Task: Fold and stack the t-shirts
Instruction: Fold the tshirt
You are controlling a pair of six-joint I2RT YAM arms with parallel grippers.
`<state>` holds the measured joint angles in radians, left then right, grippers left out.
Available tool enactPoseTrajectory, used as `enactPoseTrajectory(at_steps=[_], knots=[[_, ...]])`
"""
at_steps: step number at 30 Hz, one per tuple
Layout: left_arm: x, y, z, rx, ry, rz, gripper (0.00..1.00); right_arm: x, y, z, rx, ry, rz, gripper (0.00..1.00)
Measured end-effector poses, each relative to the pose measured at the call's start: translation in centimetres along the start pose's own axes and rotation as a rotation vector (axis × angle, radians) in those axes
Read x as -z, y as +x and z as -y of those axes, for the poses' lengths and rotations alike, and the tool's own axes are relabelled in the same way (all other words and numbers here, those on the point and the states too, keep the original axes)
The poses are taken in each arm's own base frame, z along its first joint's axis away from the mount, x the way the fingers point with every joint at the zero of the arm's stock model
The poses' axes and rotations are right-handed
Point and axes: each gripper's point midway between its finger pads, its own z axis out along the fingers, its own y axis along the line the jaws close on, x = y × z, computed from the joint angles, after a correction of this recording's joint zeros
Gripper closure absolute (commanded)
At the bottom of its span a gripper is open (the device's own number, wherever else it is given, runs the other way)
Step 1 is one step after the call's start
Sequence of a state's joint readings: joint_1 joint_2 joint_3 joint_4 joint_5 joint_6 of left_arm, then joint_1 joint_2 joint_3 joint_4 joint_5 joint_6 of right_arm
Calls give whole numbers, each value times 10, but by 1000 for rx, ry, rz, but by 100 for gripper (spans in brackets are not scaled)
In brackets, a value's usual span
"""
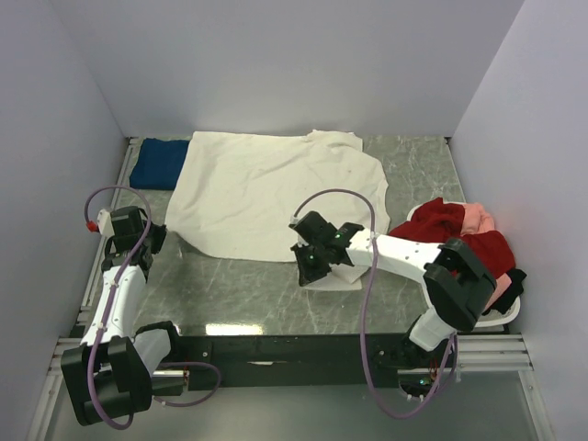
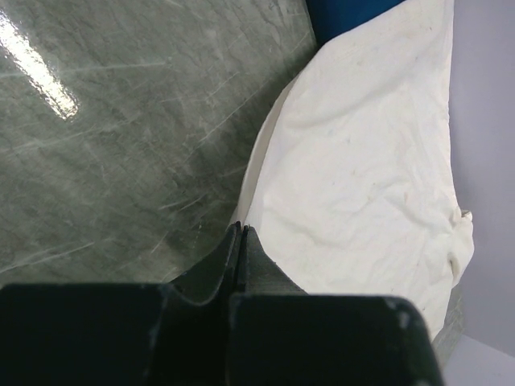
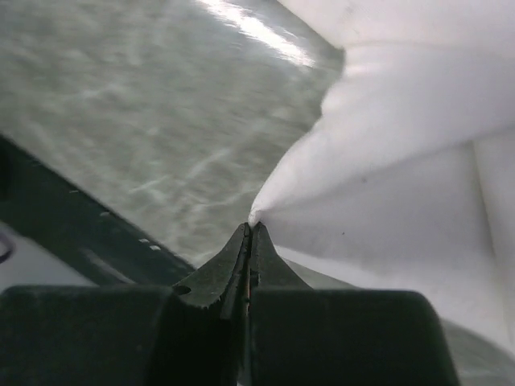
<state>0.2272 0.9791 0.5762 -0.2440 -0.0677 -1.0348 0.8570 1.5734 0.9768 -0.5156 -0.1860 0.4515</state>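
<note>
Cream-white t-shirt (image 1: 266, 193) lies spread, long axis left-to-right; left gripper (image 2: 242, 232) and right gripper (image 3: 251, 229) each pinch its near edge.

Cream-white t-shirt (image 1: 266, 188) spread flat, left hand (image 1: 154, 237) at its left corner, right hand (image 1: 310, 268) at near edge

— Where is the left arm?
— The left gripper (image 1: 154, 237) sits low at the near-left corner of the cream-white t-shirt (image 1: 266, 188). Its jaws are pressed together on the hem, and the forearm slopes back to its base.
— And the right?
— The right gripper (image 1: 309, 266) is at the shirt's near-right corner, jaws pinched on a peak of cloth. Its elbow is bent off the shirt's right side, forearm reaching leftward.
</note>
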Motion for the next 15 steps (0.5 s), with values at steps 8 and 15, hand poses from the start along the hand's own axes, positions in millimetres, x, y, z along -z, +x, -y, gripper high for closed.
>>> enactPoseTrajectory(at_steps=[8, 15], knots=[[0, 0, 0, 0, 0, -1, 100, -22, -7, -45, -123, -201, -84, 75], [1, 3, -5, -1, -5, -3, 100, 3, -28, -49, -190, -222, 67, 49]])
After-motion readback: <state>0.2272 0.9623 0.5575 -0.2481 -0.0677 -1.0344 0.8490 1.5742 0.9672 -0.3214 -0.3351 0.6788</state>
